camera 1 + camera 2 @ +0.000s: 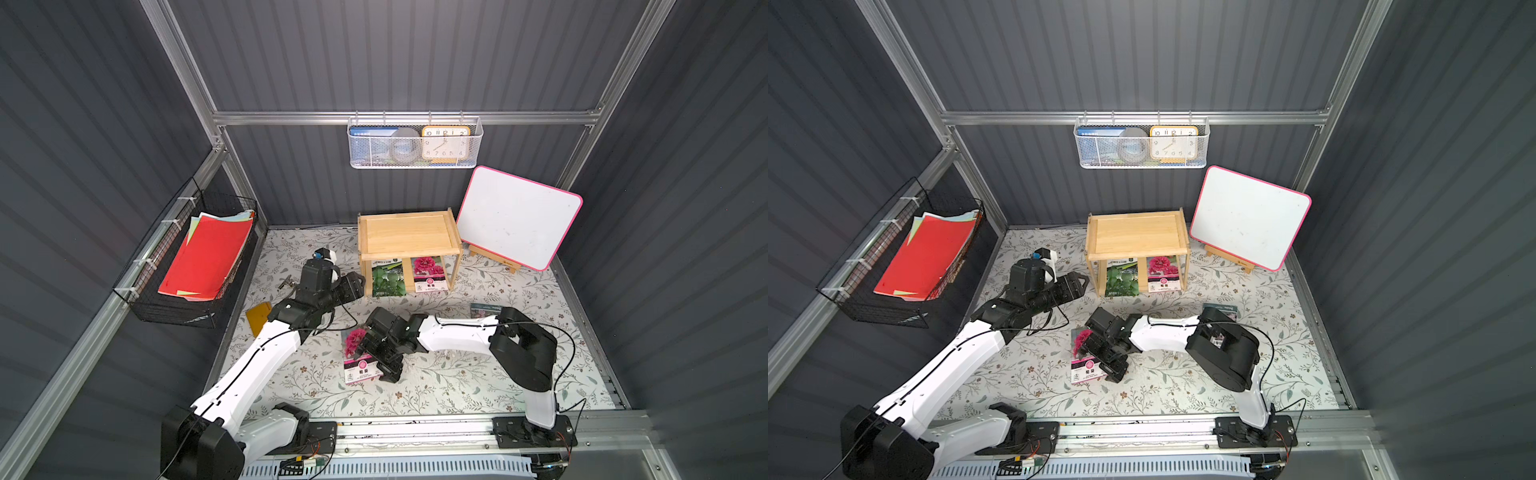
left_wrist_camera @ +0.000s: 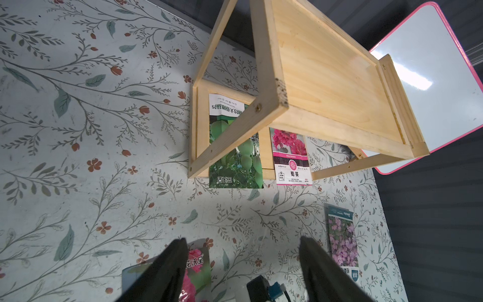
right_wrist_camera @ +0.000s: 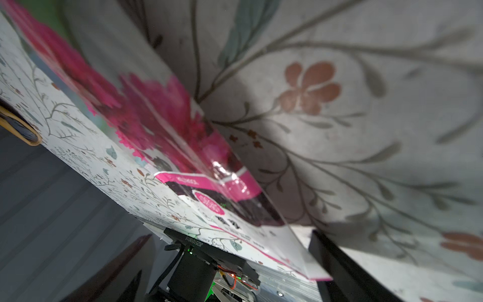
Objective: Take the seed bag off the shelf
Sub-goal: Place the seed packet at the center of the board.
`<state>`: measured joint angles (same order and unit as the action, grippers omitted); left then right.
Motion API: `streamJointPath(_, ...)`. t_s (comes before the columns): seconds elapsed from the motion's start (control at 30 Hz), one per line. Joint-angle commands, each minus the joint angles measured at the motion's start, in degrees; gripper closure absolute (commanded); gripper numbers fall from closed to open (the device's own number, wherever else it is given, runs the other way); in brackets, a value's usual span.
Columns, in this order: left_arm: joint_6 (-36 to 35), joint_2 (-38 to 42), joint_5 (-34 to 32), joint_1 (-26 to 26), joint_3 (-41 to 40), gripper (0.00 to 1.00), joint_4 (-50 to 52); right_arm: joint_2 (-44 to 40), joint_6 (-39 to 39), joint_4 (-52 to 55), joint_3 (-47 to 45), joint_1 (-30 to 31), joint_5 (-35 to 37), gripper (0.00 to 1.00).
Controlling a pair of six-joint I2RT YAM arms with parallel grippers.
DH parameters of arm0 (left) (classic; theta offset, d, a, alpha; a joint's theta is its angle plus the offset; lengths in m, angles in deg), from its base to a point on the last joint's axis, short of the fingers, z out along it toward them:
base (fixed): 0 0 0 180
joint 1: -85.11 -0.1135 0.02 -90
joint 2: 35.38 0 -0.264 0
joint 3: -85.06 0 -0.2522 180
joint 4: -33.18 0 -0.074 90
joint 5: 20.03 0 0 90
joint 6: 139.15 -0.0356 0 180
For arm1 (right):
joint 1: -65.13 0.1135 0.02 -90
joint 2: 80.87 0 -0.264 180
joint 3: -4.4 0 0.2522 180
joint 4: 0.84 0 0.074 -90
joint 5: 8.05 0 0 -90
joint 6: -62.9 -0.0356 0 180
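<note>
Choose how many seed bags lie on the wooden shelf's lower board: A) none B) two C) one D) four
B: a green-fruit bag and a pink-flower bag lie side by side on the lower board of the shelf.

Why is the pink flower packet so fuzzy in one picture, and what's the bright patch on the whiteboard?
Right wrist view: the pink seed packet is very near the lens, so it blurs; its plastic glints. Left wrist view: a bright reflection streaks the whiteboard. Both top views look sharp.
</note>
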<state>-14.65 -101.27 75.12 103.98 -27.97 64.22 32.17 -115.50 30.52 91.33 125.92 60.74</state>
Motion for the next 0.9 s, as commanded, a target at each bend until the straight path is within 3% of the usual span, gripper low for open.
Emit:
streamJointPath(0.0, -1.15, -0.60, 0.31, 0.11, 0.93, 0.27, -0.84, 1.75, 3.27, 5.22, 2.39, 0.22, 0.01, 0.01)
streamJointPath(0.27, -1.84, -0.17, 0.48, 0.03, 1.37, 0.27, -0.40, 4.60, 11.39, 17.79, 9.13, 1.03, 4.94, 0.01)
streamJointPath(0.87, -3.36, -0.28, 0.39, 0.02, 1.71, 0.27, 0.11, 12.42, 29.13, 31.74, 22.61, 1.26, 9.67, 0.01)
